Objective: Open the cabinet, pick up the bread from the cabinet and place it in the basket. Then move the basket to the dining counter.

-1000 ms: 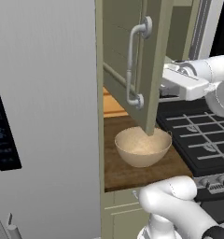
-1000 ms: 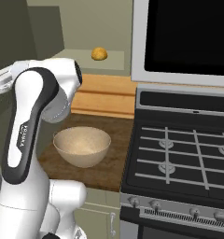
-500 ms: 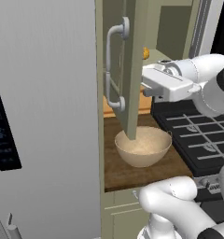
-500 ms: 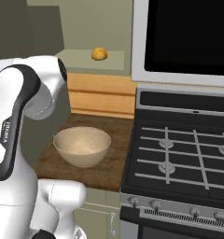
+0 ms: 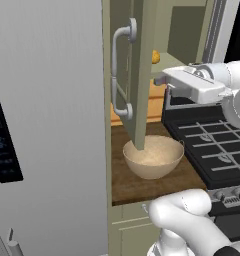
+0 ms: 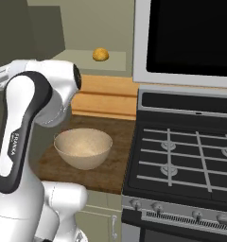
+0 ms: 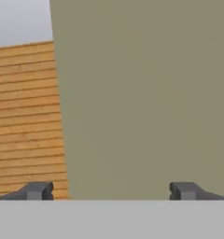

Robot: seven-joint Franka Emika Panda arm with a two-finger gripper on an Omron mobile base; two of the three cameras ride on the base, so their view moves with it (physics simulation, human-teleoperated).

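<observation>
Swung wider now, the cabinet (image 5: 142,75) door stands edge-on. Gripper (image 7: 111,190) fingers are apart against it. Small golden bread (image 6: 100,54) sits on the shelf, above the speckled basket (image 6: 83,148).

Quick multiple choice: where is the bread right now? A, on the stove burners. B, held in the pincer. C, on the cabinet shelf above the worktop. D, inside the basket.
C: the bread sits on the open cabinet shelf, well above the basket, which holds nothing, and the pincer is open with nothing between its tips.
</observation>
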